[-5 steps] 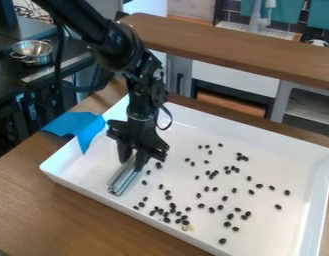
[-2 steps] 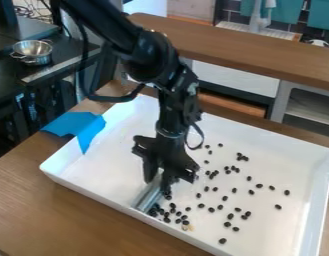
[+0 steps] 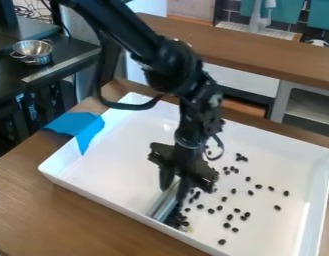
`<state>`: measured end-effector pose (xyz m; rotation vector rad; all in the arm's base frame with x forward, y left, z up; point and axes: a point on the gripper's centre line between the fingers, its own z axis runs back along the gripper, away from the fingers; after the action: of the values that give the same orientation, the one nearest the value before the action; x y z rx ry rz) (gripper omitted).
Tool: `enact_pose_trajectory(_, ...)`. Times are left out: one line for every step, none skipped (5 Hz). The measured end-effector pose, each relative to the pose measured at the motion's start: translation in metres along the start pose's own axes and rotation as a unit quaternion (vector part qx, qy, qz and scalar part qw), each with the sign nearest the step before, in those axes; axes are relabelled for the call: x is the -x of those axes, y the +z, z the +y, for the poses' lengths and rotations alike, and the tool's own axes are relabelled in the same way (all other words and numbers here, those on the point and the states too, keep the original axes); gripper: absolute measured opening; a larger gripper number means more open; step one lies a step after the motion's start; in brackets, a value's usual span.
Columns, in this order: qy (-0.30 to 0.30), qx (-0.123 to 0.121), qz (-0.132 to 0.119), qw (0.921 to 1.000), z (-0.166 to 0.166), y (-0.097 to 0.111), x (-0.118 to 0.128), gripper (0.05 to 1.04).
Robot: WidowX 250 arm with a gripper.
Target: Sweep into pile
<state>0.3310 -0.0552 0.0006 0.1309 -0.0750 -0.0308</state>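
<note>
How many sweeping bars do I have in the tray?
1: the silver bar, held in the claw and slanting down toward the tray's near wall, with beans at its right. Another could be hidden behind the arm.

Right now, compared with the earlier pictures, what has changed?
The gripper, holding the metal bar, has moved right and toward the camera, bunching nearby black beans along the tray's near wall. Nothing was let go. The blue tape and the beans farther right stayed put.
</note>
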Motion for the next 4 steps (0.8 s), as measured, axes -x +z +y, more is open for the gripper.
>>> enact_pose_trajectory(0.003,0.003,0.003,1.0,-0.018,0.005,0.002,0.347)
enact_pose_trajectory(0.005,0.011,0.003,0.9999,-0.038,0.014,0.002,0.347)
enact_pose_trajectory(0.01,0.016,0.004,0.9998,-0.054,0.025,-0.002,0.347)
enact_pose_trajectory(0.018,0.018,0.011,0.9996,-0.063,0.029,-0.007,0.347)
